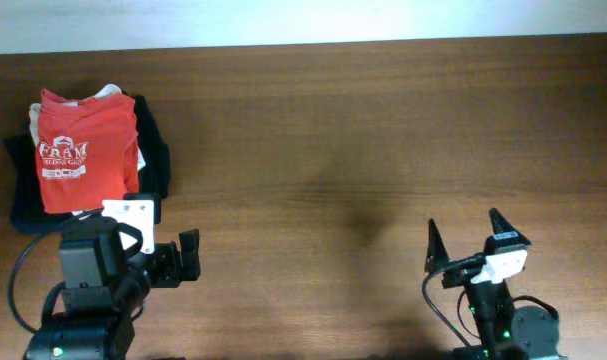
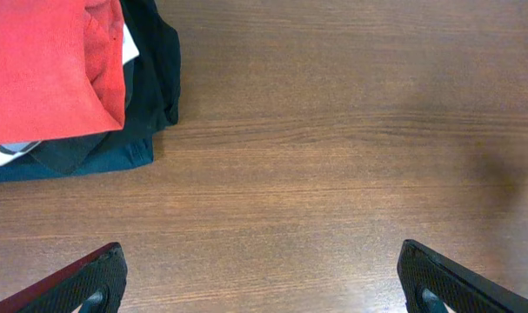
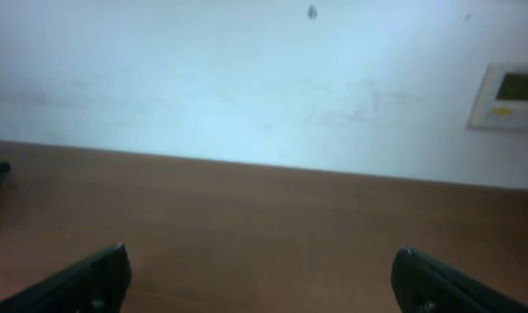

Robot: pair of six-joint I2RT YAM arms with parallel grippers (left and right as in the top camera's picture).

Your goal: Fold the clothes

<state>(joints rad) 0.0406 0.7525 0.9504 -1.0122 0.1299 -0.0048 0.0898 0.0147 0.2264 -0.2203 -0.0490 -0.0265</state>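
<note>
Shirt tops the pile, far-left of bench. It looks folded, hard to tell. Soft, light, floppy, so pinch a hem corner, top layer only. Left gripper and right gripper: jaws apart, empty.

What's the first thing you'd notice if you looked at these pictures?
The bright red T-shirt with white letters jumps out, lying on a dark garment at the far left of the table. Both robot hands sit open and empty near the front edge: the left gripper beside the pile, the right gripper far off to the right.
</note>
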